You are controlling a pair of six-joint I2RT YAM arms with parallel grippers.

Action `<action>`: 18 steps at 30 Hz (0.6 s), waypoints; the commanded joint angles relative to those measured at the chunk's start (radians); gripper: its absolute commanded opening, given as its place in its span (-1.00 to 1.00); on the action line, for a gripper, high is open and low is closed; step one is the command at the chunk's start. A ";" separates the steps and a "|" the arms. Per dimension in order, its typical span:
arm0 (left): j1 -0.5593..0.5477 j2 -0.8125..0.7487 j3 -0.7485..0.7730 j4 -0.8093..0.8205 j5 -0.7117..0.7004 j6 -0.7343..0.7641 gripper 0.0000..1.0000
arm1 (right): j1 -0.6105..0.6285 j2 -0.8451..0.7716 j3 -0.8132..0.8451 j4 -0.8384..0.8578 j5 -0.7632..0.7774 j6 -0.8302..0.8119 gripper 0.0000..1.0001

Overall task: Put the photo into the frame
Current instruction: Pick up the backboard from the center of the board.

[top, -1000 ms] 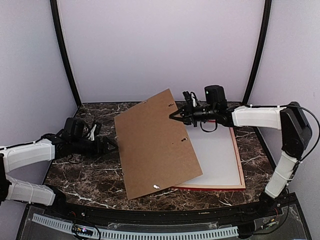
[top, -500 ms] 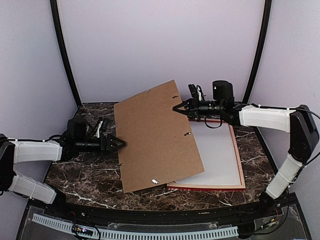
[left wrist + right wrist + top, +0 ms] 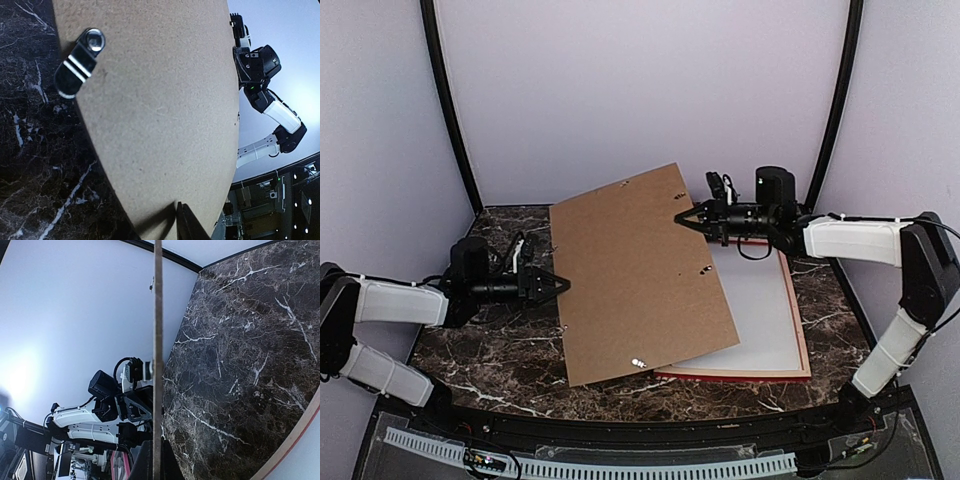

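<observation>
The brown backing board [image 3: 635, 285] hangs tilted over the table, its lower right corner hanging above the frame [image 3: 740, 376], which lies flat with a red rim. My right gripper [image 3: 682, 217] is shut on the board's upper right edge; the right wrist view shows that edge [image 3: 158, 340] running straight up from between the fingers [image 3: 145, 462]. My left gripper [image 3: 560, 283] straddles the board's left edge. One finger [image 3: 189, 226] lies on the board [image 3: 160, 115]; the other is hidden beneath it. A plain white sheet [image 3: 760, 310] fills the frame. No printed photo shows.
Metal turn-clips sit on the board [image 3: 637, 362], one close to the left wrist camera [image 3: 80, 62]. Dark marble table [image 3: 490, 350] lies bare left of the board. Black posts [image 3: 450, 110] and a curved pale backdrop close off the back. The frame's edge [image 3: 295, 445] crosses the right wrist view.
My right gripper has carried the board's upper edge higher and to the right. My left gripper has slid in onto the board's left edge and its jaws have narrowed.
</observation>
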 commanded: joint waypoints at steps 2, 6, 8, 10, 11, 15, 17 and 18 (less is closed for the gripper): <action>-0.004 -0.023 -0.003 0.175 0.102 -0.073 -0.61 | -0.008 -0.013 -0.031 0.107 0.012 0.005 -1.00; -0.004 -0.033 -0.002 0.230 0.118 -0.113 -0.58 | -0.011 -0.006 -0.042 0.111 0.022 0.001 -1.00; -0.004 -0.038 0.003 0.234 0.119 -0.124 -0.55 | -0.011 -0.003 -0.050 0.125 0.022 0.009 -1.00; -0.004 -0.039 0.009 0.237 0.123 -0.133 -0.51 | -0.011 0.001 -0.057 0.147 0.022 0.023 -1.00; -0.004 -0.038 0.010 0.239 0.128 -0.136 -0.50 | -0.011 0.004 -0.061 0.160 0.022 0.031 -1.00; -0.004 -0.031 0.015 0.274 0.135 -0.174 -0.50 | -0.009 0.012 -0.070 0.189 0.024 0.050 -1.00; -0.004 -0.026 0.015 0.291 0.137 -0.192 -0.51 | -0.006 0.016 -0.073 0.201 0.025 0.057 -1.00; -0.004 -0.024 0.015 0.305 0.138 -0.197 -0.52 | -0.003 0.019 -0.072 0.202 0.025 0.058 -1.00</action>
